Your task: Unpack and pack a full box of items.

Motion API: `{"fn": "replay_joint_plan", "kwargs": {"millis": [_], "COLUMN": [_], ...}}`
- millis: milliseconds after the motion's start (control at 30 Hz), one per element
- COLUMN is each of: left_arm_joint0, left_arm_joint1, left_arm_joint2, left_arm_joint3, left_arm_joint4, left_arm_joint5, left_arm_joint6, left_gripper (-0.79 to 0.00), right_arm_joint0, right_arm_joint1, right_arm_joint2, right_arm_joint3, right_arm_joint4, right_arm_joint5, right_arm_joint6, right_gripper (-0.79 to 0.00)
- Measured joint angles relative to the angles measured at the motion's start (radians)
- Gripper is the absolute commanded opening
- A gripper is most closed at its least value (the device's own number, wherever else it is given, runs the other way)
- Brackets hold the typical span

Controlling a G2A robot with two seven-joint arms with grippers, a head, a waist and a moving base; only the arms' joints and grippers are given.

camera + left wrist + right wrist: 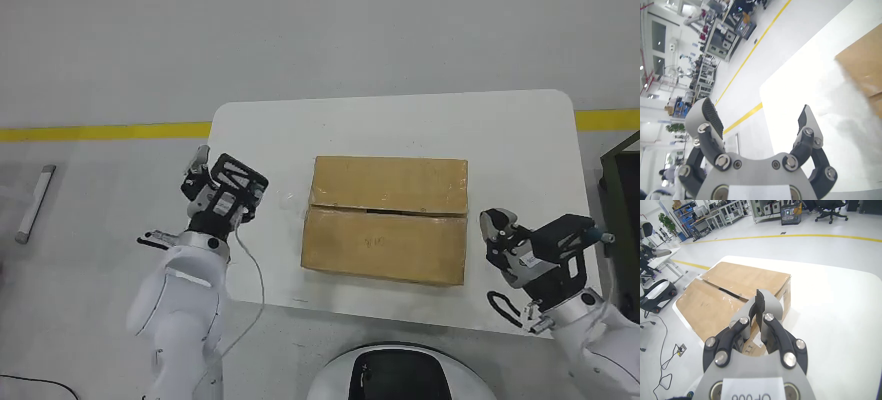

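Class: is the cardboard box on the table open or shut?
Shut: both top flaps of the cardboard box lie flat, with a narrow dark gap along their seam.

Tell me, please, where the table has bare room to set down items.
Bare patches: the strip between the box and the table's far edge, and the one between box and right edge, where the right claw hangs. The left strip is slimmer, with the left claw at its edge. The near strip is tightest.
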Motion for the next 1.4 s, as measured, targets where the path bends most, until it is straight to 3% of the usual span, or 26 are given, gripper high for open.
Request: {"fn": "replay_joint_plan", "kwargs": {"millis": [233,467,600,900,1167,1400], "left_arm_joint0": [0.013,-0.028,-0.080,-0.193,-0.222,-0.238], "left_arm_joint1": [-0.021,-0.049,-0.066,-0.089,-0.087,-0.084], "left_arm_joint2": [0.272,0.516,0.597,0.617,0.585,0.561], "left_arm_joint3": [-0.012,0.090,0.167,0.292,0.356,0.381], "left_arm_joint4": [-0.096,-0.122,-0.095,-0.039,0.004,0.077], "left_arm_joint5": [0.040,0.124,0.161,0.173,0.074,0.046], "left_arm_joint6": [-0.032,-0.038,-0.040,-0.076,-0.109,-0.098], "left_gripper": [0.000,0.000,0.000,0.000,0.000,0.000], "right_arm_joint0": [-0.062,-0.139,-0.171,-0.207,-0.211,-0.207], "right_arm_joint1": [0.002,-0.001,-0.003,-0.008,-0.010,-0.011], "right_arm_joint2": [0.122,0.213,0.234,0.252,0.252,0.249], "right_arm_joint3": [-0.014,-0.020,-0.022,-0.022,-0.022,-0.022], "right_arm_joint4": [0.030,0.059,0.068,0.075,0.071,0.069], "right_arm_joint5": [0.008,-0.005,-0.011,-0.013,-0.011,-0.012], "right_arm_joint6": [-0.015,-0.044,-0.062,-0.093,-0.093,-0.088], "right_gripper": [-0.785,-0.785,-0.785,-0.785,-0.785,-0.785]}}
